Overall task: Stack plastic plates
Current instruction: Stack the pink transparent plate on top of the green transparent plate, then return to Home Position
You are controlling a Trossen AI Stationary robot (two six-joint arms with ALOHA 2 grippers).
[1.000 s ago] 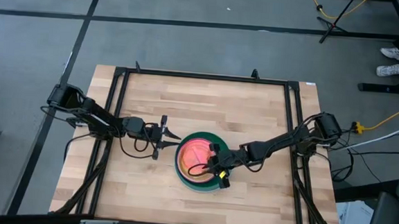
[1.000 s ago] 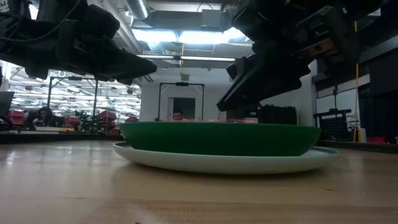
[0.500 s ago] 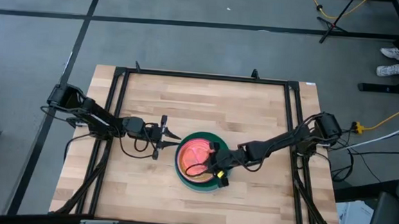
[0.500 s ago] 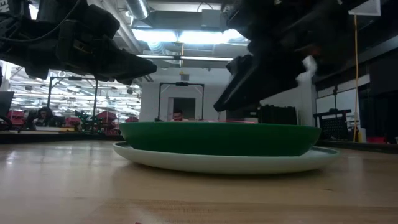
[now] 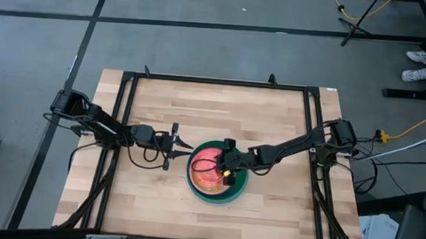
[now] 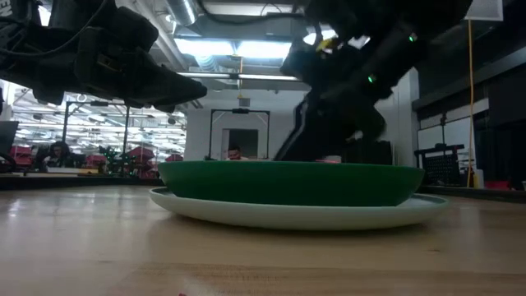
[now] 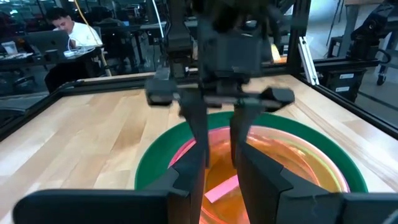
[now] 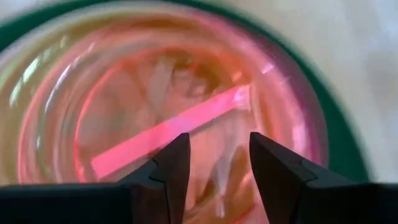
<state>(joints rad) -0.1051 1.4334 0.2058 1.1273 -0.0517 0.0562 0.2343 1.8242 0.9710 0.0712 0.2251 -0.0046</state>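
Observation:
The plates are nested in one stack (image 5: 215, 180) near the table's middle. A pale light-blue plate (image 6: 296, 215) lies on the wood, and the dark green one (image 6: 288, 182) sits in it. Magenta, orange, translucent lime and red-pink plates (image 8: 161, 93) sit inside those. My right gripper (image 5: 225, 167) is over the stack's middle, pointing down. It is open, with its fingers (image 7: 198, 134) reaching into the top plate. My left gripper (image 5: 174, 148) waits level, just left of the stack. It is open too, and its fingers (image 7: 186, 186) aim at the green rim. My right gripper comes from above, with its open fingertips (image 8: 171, 158) low inside the hollow of the top red-pink plate (image 8: 205, 112). Nothing lies between the fingers. I cannot tell whether the tips touch the plate.
Black frame rails (image 5: 215, 81) run along the table's far, left and right sides. Bare wood (image 5: 221, 112) surrounds the stack. People sit at desks (image 7: 68, 34) in the room beyond. Cables loop off both wrists.
My right gripper has moved from the stack's near right rim toward the far and left, ending over the stack's middle. It has tipped steeper, to point down into the plates. The stack and my left arm have kept still.

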